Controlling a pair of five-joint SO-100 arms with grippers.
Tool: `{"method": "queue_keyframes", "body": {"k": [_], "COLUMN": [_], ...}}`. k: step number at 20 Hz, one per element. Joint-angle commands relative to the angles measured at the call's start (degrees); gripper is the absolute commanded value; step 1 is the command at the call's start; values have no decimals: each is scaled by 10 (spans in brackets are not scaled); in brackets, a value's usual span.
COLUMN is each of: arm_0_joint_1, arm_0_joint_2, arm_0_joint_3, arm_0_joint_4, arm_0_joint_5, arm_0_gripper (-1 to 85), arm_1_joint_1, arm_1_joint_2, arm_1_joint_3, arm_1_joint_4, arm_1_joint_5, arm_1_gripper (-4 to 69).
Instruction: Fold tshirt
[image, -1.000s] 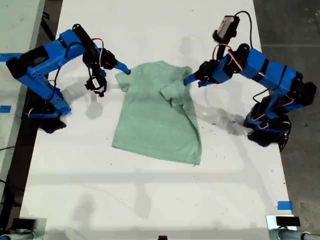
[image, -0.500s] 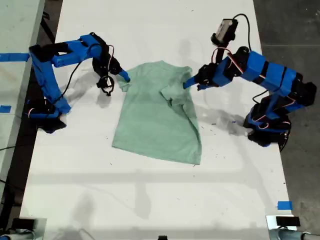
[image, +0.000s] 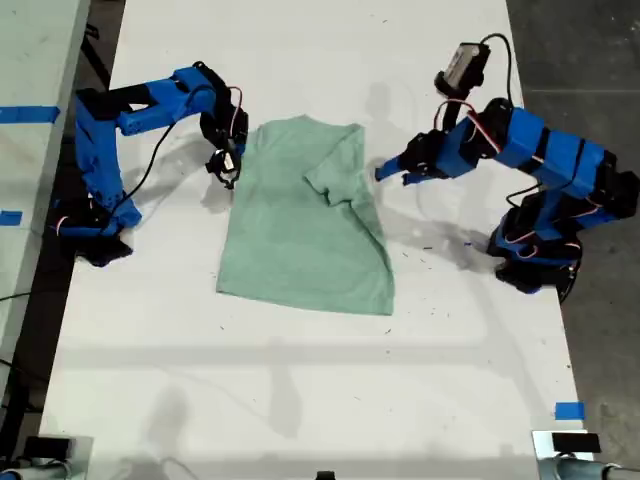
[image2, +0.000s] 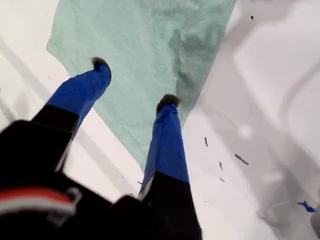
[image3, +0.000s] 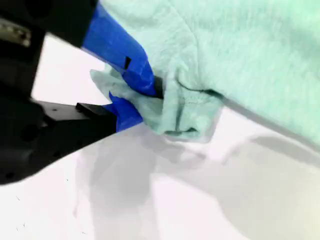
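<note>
While tshirt (image: 300, 230) lies mid-table (image: 300, 400), right sleeve already folded inward, my second gripper (image3: 142, 102) pinches bunched sleeve cloth at shirt's 10 o'clock edge in exterior view, likely to carry that side over. My first gripper (image2: 134, 82) hangs with jaws apart, holding nothing, off shirt's 2 o'clock, clear of cloth; judged waiting so fold isn't disturbed.

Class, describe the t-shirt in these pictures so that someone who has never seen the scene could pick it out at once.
Start from the long white table with a blue arm at each side. Between them lies the tshirt, pale mint green and unprinted, one sleeve folded over its body. It is the only cloth there, and my second gripper pinches a bunched bit of its edge.
</note>
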Motion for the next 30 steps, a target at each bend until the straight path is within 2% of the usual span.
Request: {"method": "queue_keyframes", "body": {"k": [1,6,9,15,20,21,22,23,25,30], "arm_0_joint_1": [17,75,135,210,197,191,188,189,193,200], "arm_0_joint_2": [46,217,225,29,-156,-173,-177,-169,-112,117], "arm_0_joint_3": [10,14,-62,-292,-404,-408,-408,-408,-402,-303], "arm_0_joint_4": [0,5,-1,-12,-65,-68,-61,-40,24,208], "arm_0_joint_5": [7,11,24,33,33,46,58,70,73,41], "arm_0_gripper": [1,1,1,1,3,45,200,255,292,249], "arm_1_joint_1": [-9,-5,-4,-13,-33,-37,-38,-38,-36,-47], "arm_1_joint_2": [37,73,80,87,139,153,167,178,190,193], "arm_1_joint_3": [4,44,59,77,127,142,155,164,175,177], "arm_1_joint_4": [1,-6,-13,-21,-21,-21,-21,-21,-21,-13], "arm_1_joint_5": [9,15,15,28,55,62,64,66,64,62], "arm_1_gripper": [194,191,190,189,186,186,186,186,186,194]}}
